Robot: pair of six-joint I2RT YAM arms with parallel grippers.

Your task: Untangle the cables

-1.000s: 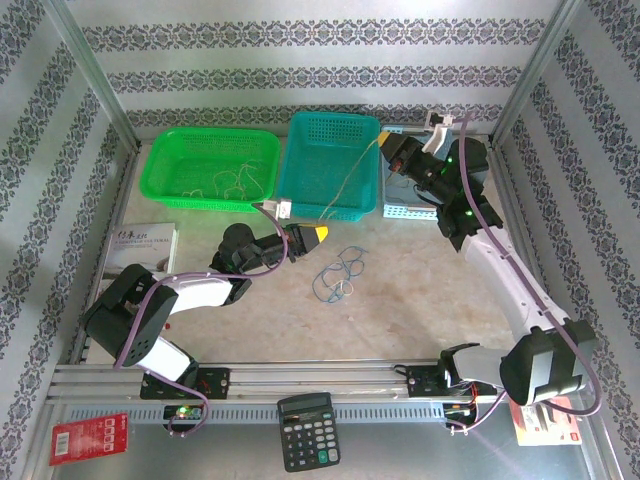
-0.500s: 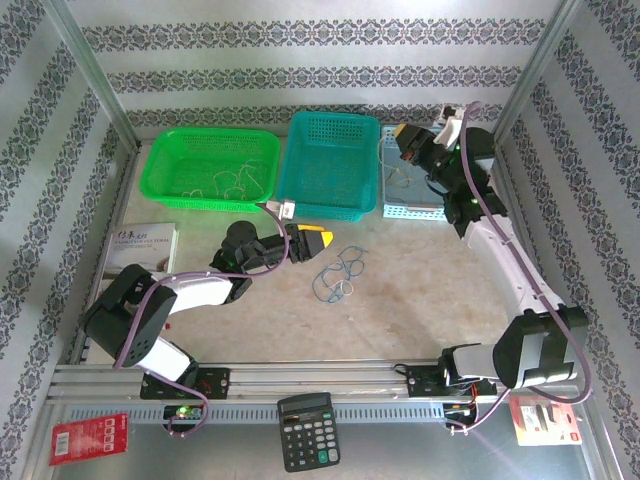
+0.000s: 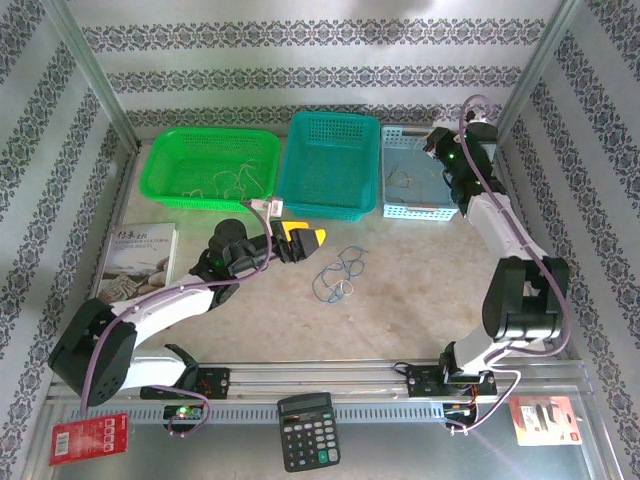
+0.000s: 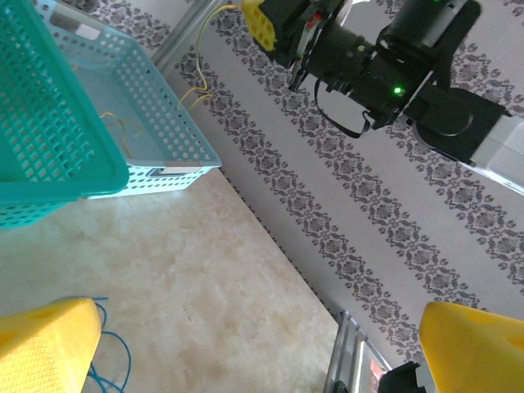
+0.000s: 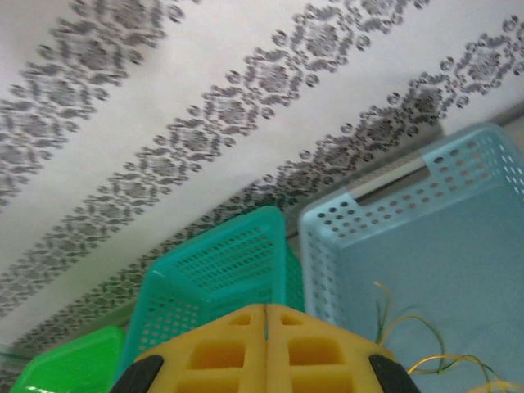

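- Two shifts since a second ago. At the left gripper (image 3: 304, 242): went from clamped to jaws wide apart, letting go of the yellow cable (image 3: 404, 180).
- At the right gripper (image 3: 436, 142): stays pressed together on that cable's other end, swung right over the light-blue basket (image 3: 415, 212), strand dangling inside.
- Means one cable freed and nearly sorted.
- Leaves the blue cables (image 3: 340, 272) on the counter (image 3: 420, 290), just right and near of the open left gripper, well apart from the right one.

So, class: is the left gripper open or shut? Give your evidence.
Open: the left gripper shows its two yellow fingers standing far apart in its wrist view.
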